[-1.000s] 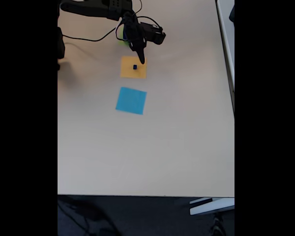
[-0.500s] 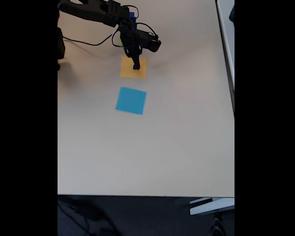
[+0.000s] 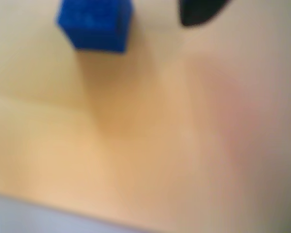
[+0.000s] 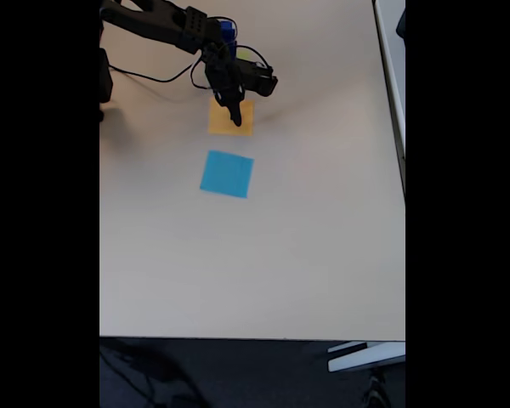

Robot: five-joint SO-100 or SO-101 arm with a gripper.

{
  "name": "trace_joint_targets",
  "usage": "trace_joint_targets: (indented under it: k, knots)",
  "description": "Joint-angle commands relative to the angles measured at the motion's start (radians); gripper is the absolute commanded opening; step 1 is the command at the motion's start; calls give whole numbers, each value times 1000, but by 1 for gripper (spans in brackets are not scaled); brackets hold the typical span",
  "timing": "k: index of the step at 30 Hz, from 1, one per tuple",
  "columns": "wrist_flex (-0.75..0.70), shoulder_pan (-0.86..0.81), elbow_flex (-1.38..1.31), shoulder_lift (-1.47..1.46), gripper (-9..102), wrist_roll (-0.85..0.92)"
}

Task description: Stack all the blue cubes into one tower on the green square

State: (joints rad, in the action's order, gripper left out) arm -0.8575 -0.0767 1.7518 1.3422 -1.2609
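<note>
1. One small blue cube [image 3: 94, 24] sits on the orange square [image 3: 145, 136], at the top left of the wrist view. It is apart from a dark fingertip [image 3: 201, 12] to its right.
2. A second ago the cube showed just beside the fingertips in the fixed view. Now the gripper [image 4: 235, 117] has dropped over it and hides it, so the pick looks about to begin.
3. Whether the claw is spread or closed I cannot tell, as one finger alone shows.
4. A lime sliver, likely the green square [image 4: 243, 53], peeks out by the arm just beyond the orange square.
5. Nearer lies the light-blue square [image 4: 227, 173]. The table [image 4: 306, 255] is bare to the right, its edges well away.
</note>
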Motion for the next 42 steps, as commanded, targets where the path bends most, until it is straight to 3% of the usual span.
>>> trace_joint_targets:
  k: [1, 16, 26, 42]
  knots:
    - [17, -8, -3, 84, 19, 8]
    - [17, -12, 6, 84, 12, -5]
    - [20, -9, 6, 83, 0, -15]
    - [0, -6, -9, 253, 0, -28]
